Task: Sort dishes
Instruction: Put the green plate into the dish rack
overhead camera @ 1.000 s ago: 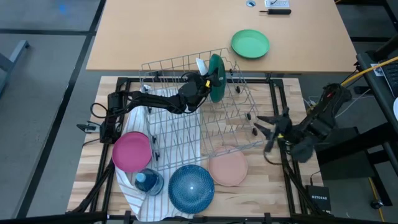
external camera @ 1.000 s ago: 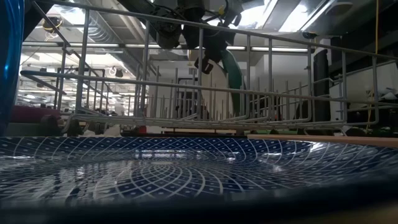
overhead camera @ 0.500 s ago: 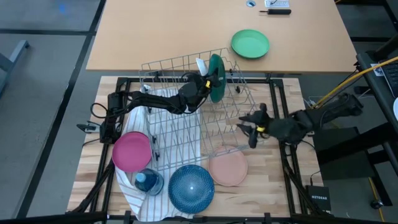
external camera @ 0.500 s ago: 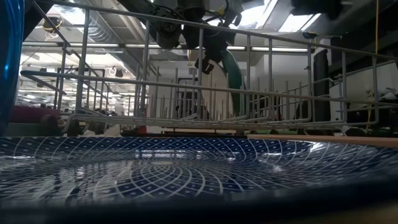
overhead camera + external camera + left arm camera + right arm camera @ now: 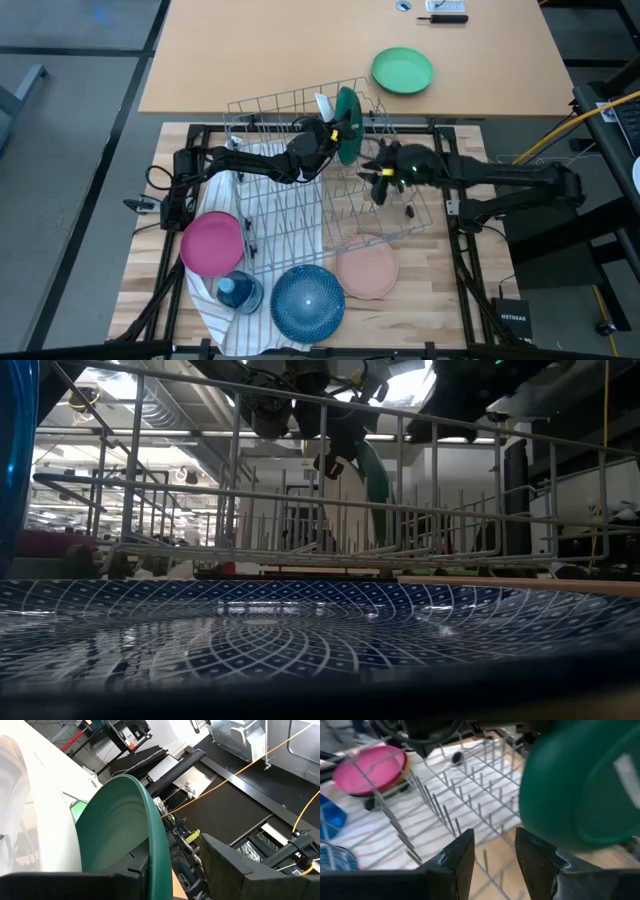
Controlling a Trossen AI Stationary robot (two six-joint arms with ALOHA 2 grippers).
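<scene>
Green-backed plate (image 5: pixel 347 110) seems pinched by left gripper (image 5: pixel 333 132); right gripper (image 5: pixel 378 172) spread, nearby.

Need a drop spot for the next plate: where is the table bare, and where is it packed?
Bare: the tan tabletop left of the grass-green plate, and the rack's middle rows. Crowded: the front edge, with magenta plate, blue container, blue plate, pink plate; and around the dark green plate, where both grippers meet.
</scene>
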